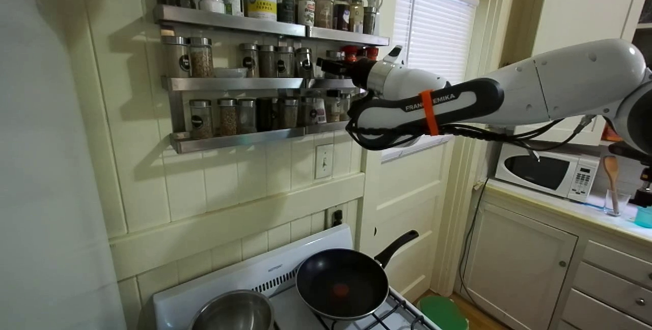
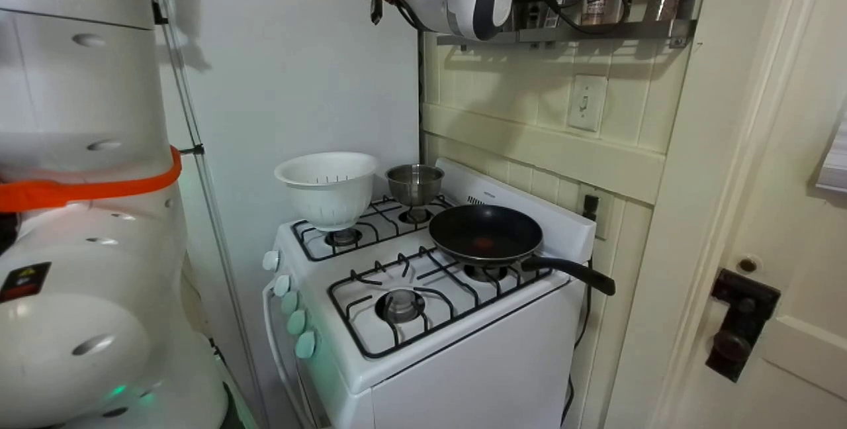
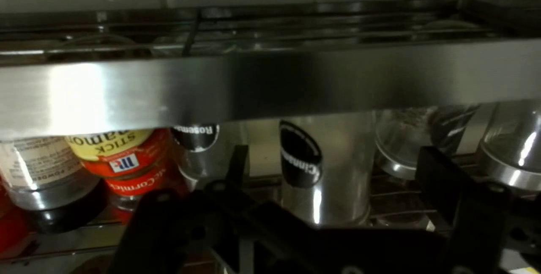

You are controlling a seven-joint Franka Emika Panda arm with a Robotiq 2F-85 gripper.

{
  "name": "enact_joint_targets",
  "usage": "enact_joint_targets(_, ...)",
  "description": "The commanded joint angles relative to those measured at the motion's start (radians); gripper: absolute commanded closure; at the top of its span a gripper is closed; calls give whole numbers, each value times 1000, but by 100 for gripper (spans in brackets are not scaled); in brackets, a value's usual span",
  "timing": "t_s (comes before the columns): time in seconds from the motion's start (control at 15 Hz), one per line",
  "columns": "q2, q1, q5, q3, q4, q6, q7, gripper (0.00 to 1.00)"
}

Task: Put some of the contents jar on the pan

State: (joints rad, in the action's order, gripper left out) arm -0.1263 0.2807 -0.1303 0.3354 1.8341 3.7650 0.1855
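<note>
The black frying pan (image 1: 344,274) rests on the stove's back burner with its handle outward; it also shows in an exterior view (image 2: 486,230), with a reddish spot in its dark bowl. A clear glass jar labelled "Cinna…" (image 3: 338,147) stands on the middle shelf, inverted in the wrist view, which is upside down. My gripper (image 3: 336,164) is open, with one finger on each side of this jar and gaps visible between. Its lid is hidden behind the gripper. In an exterior view the gripper (image 1: 326,67) is at the middle shelf, just right of a labelled jar (image 1: 304,62).
A steel shelf lip (image 3: 270,88) crosses in front of the jar. A "Rosema…" jar (image 3: 203,155) and red bottle (image 3: 131,164) stand on one side, another jar (image 3: 399,138) on the other. A steel pot (image 2: 415,184) and white colander (image 2: 327,190) are on the stove.
</note>
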Motion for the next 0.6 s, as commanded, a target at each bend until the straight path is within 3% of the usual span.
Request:
enact_joint_targets(0.0, 66, -14, -82, -4, 49, -32, 47, 0)
enact_joint_targets(0.2, 122, -18, -172, -9, 82, -68, 106, 4)
enact_joint_targets(0.27, 145, -17, -214, -10, 95, -85, 140, 20)
enact_joint_targets(0.53, 220, -9, -323, 2, 142, -181, 192, 50)
